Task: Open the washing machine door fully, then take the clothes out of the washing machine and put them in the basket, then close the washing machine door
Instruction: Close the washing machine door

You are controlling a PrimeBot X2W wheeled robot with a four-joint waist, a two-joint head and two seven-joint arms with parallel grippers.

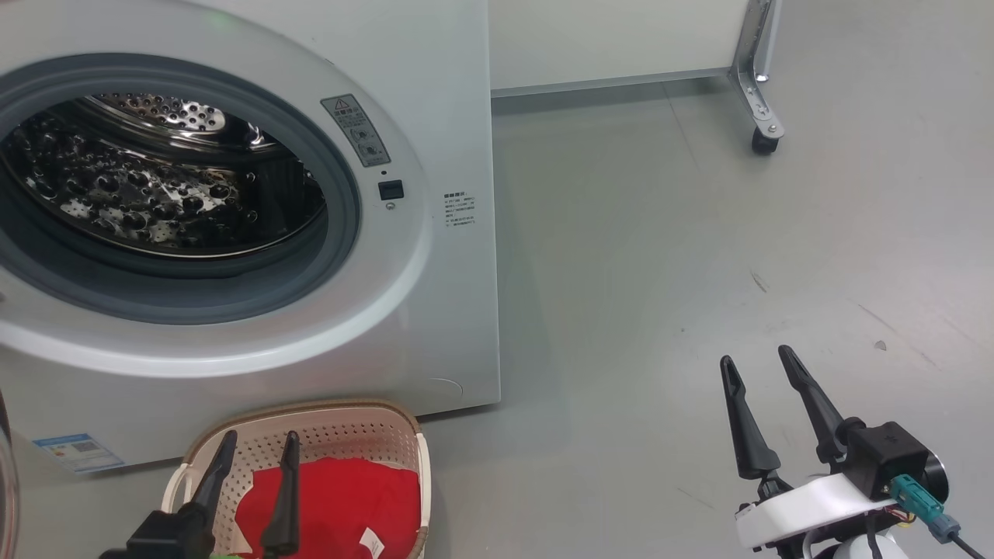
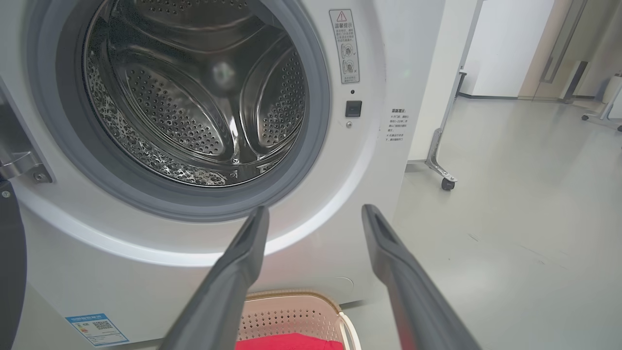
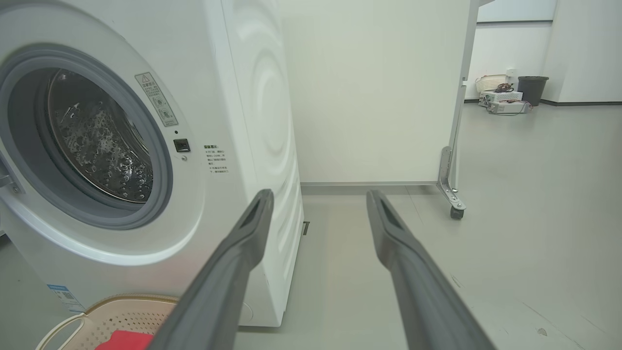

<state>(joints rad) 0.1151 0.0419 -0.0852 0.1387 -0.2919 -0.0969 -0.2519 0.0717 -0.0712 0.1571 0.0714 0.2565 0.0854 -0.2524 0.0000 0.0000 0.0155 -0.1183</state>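
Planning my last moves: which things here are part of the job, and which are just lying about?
Job: washing machine, door's black edge, red clothes, basket holding them.
Lying about: wheeled panel stand, dark bin, boxes by the far wall.

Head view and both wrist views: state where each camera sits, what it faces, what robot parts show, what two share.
Head view: on the head, looking down at the washing machine, basket and floor; left pincer and right pincer, both open.
Left wrist view: left wrist, facing the drum; own fingers.
Right wrist view: right wrist, facing the machine's corner and a wheeled stand; own fingers.
Shared: both wrist views catch the basket holding the clothes.
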